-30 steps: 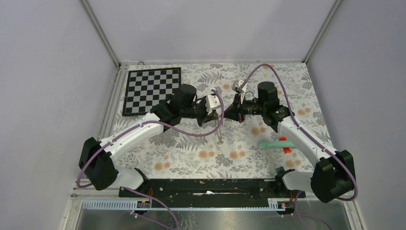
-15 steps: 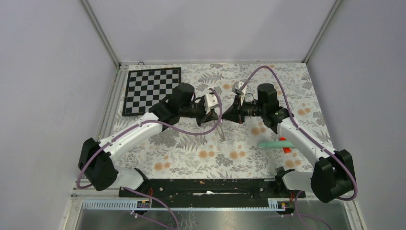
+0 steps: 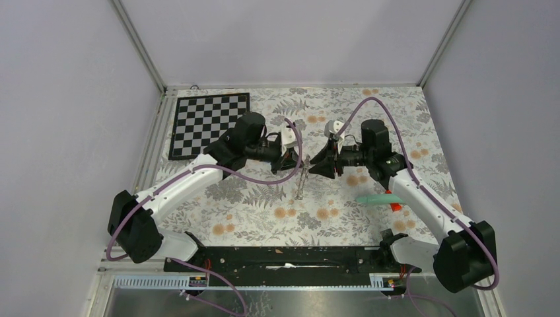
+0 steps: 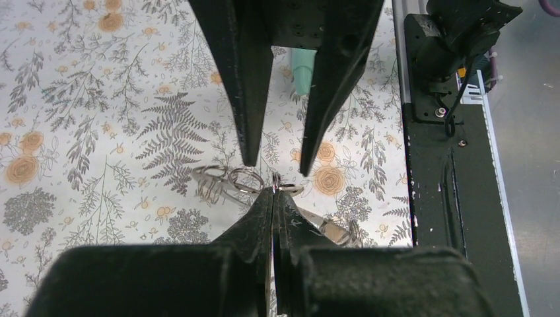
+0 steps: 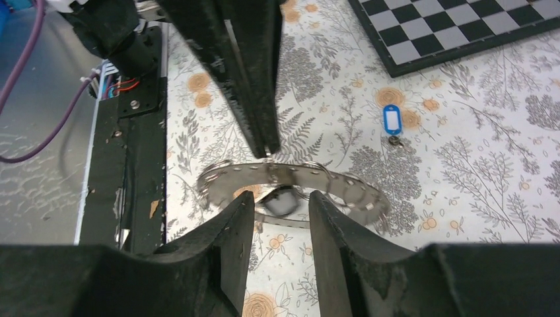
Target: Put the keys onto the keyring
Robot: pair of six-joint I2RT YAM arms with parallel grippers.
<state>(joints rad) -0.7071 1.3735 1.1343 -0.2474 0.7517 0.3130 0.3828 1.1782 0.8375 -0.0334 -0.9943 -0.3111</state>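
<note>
Grip comes first: the left claw (image 3: 291, 160) is clamped tight on the keyring (image 5: 347, 187) at its rim and holds it clear of the table (image 5: 462, 172). The band runs across just ahead of the right claw (image 5: 280, 201). That claw faces the left one tip to tip, jaws part-way apart and gripping nothing. The band lies just beyond its fingers, and a small dark shape hangs there that I cannot name. Blue key (image 5: 392, 121) lies on the table well past the right claw's tips, beyond the keyring and not on it.

My reading: the keyring is steadied, and getting the right claw's grip on it is the step in hand. Next the right claw must stay up at the keyring and close there — then the left claw can open.
</note>
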